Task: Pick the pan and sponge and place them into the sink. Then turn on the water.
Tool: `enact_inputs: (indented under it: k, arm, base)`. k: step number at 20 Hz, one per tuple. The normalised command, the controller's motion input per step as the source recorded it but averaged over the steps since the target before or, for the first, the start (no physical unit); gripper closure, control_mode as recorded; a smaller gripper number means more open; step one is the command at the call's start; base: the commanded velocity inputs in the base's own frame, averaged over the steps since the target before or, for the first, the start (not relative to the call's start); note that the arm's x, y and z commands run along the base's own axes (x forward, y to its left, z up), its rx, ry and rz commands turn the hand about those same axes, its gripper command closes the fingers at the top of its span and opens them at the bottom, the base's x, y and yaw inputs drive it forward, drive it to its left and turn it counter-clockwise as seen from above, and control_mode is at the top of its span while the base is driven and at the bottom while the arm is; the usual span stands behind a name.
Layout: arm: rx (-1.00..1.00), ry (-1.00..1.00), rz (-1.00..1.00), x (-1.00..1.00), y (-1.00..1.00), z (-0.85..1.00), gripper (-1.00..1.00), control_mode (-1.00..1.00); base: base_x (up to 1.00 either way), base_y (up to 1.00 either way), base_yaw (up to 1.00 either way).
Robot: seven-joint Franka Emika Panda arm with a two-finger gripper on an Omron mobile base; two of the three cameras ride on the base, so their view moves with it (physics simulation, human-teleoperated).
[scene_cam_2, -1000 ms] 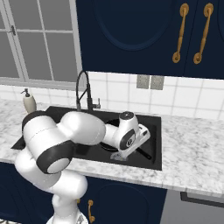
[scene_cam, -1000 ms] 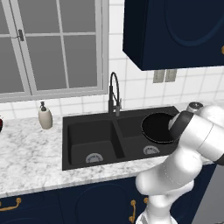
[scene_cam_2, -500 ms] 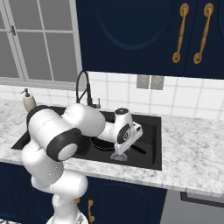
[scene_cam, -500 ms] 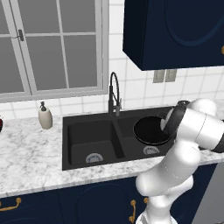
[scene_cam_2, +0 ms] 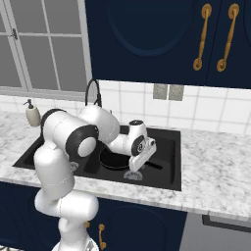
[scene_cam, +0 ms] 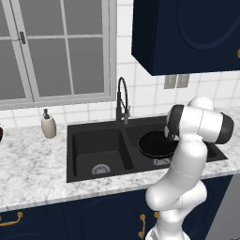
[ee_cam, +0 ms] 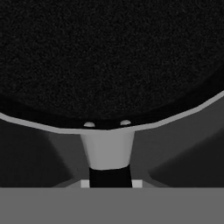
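Note:
The round black pan point(scene_cam: 157, 144) lies level, low in the right basin of the black double sink point(scene_cam: 82, 140). In the right base view the pan point(scene_cam_2: 113, 159) sits just left of my gripper point(scene_cam_2: 137, 164), which points down and is shut on the pan's handle. The hand view looks along that handle point(ee_cam: 108, 148) into the pan's dark bowl point(ee_cam: 109, 57), with my gripper point(ee_cam: 109, 181) closed on the handle near the bowl. Whether the pan touches the basin floor I cannot tell. The sponge and the water are out of view.
A black arched spring faucet point(scene_cam: 123, 101) rises behind the divider between the basins. A beige soap dispenser point(scene_cam: 48, 125) stands on the marble counter point(scene_cam: 33, 164) left of the sink. Each basin has a silver drain point(scene_cam: 100, 168). Dark upper cabinets point(scene_cam: 187, 33) hang overhead.
The arm has swung left and a little down with the pan, bringing it from higher on the right to lower in the right basin. The gripper has stayed shut.

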Motion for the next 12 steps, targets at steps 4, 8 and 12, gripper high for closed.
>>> enact_inputs:
  k: [4,8,12]
  arm:
    - [0.02,0.00,0.12,0.22,0.00,-0.52,1.00,-1.00]
    - [0.05,-0.01,0.11,0.26,0.00,-0.49,1.00,-1.00]
    - [0.04,0.00,0.08,0.27,0.00,-0.44,1.00,-1.00]
  base:
    - [0.00,0.00,0.00]
    - [0.00,0.00,0.00]
    - [0.00,0.00,0.00]
